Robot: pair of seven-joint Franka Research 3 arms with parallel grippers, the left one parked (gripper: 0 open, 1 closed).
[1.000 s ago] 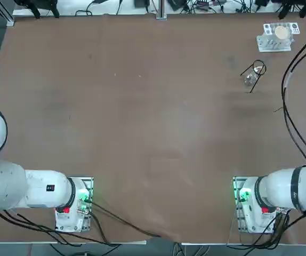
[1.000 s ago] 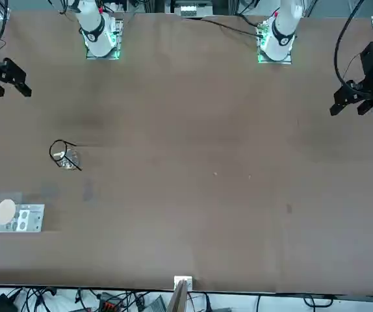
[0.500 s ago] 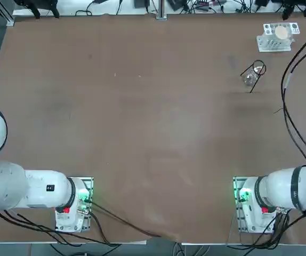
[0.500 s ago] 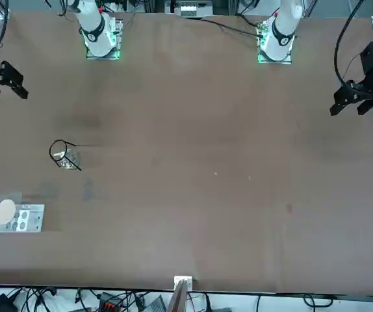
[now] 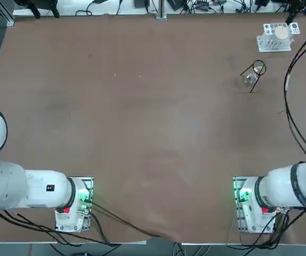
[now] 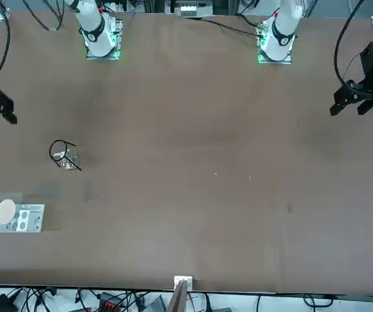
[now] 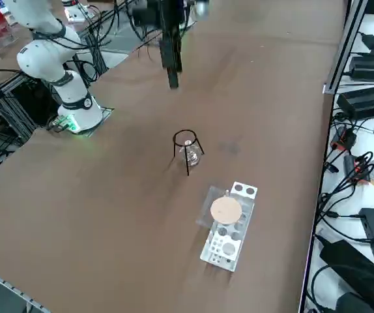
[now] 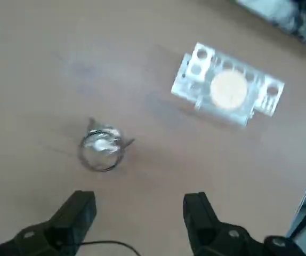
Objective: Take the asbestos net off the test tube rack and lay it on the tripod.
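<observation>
Ok so the black two-finger right gripper (image 8: 139,205) runs off the left edge in the front view. Small clear glass thing (image 7: 191,155) under the dark thin-wire ring-topped tripod (image 7: 186,145)? Partly hidden by the legs, can't tell what it is.

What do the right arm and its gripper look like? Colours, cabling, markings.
Right arm: white rounded links, dark joint bands, black cables alongside, green light and red patch near its base. Right gripper: matte black, two chunky fingers, small round screws.
</observation>
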